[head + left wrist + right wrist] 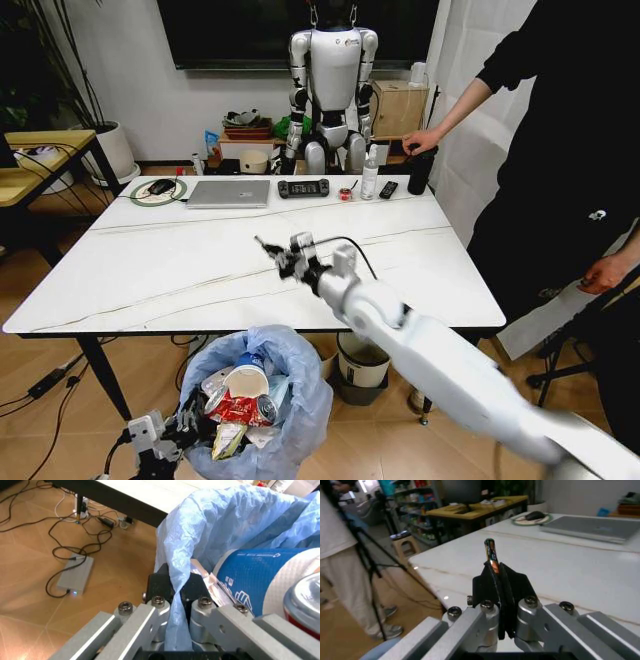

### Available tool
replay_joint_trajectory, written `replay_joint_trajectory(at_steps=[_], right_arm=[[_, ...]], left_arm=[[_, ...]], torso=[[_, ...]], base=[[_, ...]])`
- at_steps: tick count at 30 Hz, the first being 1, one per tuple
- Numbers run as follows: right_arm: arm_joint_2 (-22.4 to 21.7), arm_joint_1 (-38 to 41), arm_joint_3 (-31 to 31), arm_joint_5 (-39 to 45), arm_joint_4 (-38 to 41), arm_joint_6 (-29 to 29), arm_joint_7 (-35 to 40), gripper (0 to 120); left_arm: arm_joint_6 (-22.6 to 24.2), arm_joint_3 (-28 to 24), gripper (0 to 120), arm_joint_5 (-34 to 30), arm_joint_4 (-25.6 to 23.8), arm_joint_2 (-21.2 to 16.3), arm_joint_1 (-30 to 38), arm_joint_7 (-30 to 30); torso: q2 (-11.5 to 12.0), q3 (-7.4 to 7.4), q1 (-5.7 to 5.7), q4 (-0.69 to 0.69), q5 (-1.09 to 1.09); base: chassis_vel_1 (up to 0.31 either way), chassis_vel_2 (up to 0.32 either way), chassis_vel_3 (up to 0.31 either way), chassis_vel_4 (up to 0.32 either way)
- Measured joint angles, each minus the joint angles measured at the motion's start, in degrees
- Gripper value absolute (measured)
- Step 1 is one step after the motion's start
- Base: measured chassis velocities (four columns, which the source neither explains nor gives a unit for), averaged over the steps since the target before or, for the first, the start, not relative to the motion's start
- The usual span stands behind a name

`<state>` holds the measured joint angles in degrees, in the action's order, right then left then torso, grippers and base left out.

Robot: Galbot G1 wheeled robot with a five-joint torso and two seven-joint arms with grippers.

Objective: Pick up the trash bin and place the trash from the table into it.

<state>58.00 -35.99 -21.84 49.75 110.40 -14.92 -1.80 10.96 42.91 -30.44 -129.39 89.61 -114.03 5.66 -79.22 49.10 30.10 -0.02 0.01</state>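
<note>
Our left gripper (172, 603) pinches the thin, crinkly bag rim of the trash bin (262, 400), hanging beside it. Our right gripper (499, 588) squeezes a small, cylindrical battery (490, 553) above the counter (200, 270).

Table (200, 270): white marble-look top, thin dark veins, slanted black legs. Far edge, robot's left to right: round mat with mouse (158, 189), closed grey laptop (229, 193), black handheld console (303, 187), small red object (346, 193), clear bottle (369, 175), black remote (389, 189), dark cup (420, 172). Near part bare.
</note>
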Motion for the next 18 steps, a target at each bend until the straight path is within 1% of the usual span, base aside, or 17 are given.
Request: replay_joint_trajectory(at_steps=[3, 4, 5, 7, 10, 18], right_arm=[[-5.19, -4.42, -3.72, -2.76, 8.03, 2.31, -2.58, 0], [-5.19, -4.42, -3.72, -2.76, 8.03, 2.31, -2.58, 0], [-6.67, -6.35, -5.03, -4.48, 10.14, 3.01, -3.34, 0], [-8.99, -10.61, -6.61, -8.59, 12.83, 3.83, -4.38, 0], [-9.83, -14.24, -6.44, -11.48, 13.33, 4.38, -4.56, 0], [-9.78, -15.6, -4.13, -12.59, 12.17, 4.88, -4.27, 0]], left_arm=[[0.02, 0.01, 0, -0.01, -0.18, 0.0, -0.12, -0.01], [0.02, 0.01, 0, -0.01, -0.18, 0.0, -0.12, -0.01], [0.04, 0.02, 0, -0.01, -0.32, 0.02, -0.14, -0.03], [0.11, 0.04, 0, 0.0, -0.62, 0.11, -0.14, -0.07], [0.14, -0.11, 0, 0.11, -0.78, 0.32, -0.19, -0.11], [0.14, -0.66, 0, 0.52, -0.7, 0.78, -0.18, -0.11]], torso=[[0.0, 0.0, 0.0, 0.01, 0.0], [0.0, 0.0, 0.0, 0.01, 0.0], [-0.01, 0.0, 0.0, 0.03, -0.01], [-0.02, -0.01, -0.01, 0.01, -0.01], [-0.02, -0.01, -0.01, 0.0, 0.0], [-0.01, 0.0, 0.01, 0.02, 0.0]], base=[[0.0, 0.0, 0.0, 0.0], [0.0, 0.0, 0.0, 0.0], [0.0, 0.0, 0.0, 0.0], [0.0, 0.0, 0.0, 0.0], [0.0, 0.0, 0.0, 0.0], [0.0, 0.0, 0.0, 0.0]])
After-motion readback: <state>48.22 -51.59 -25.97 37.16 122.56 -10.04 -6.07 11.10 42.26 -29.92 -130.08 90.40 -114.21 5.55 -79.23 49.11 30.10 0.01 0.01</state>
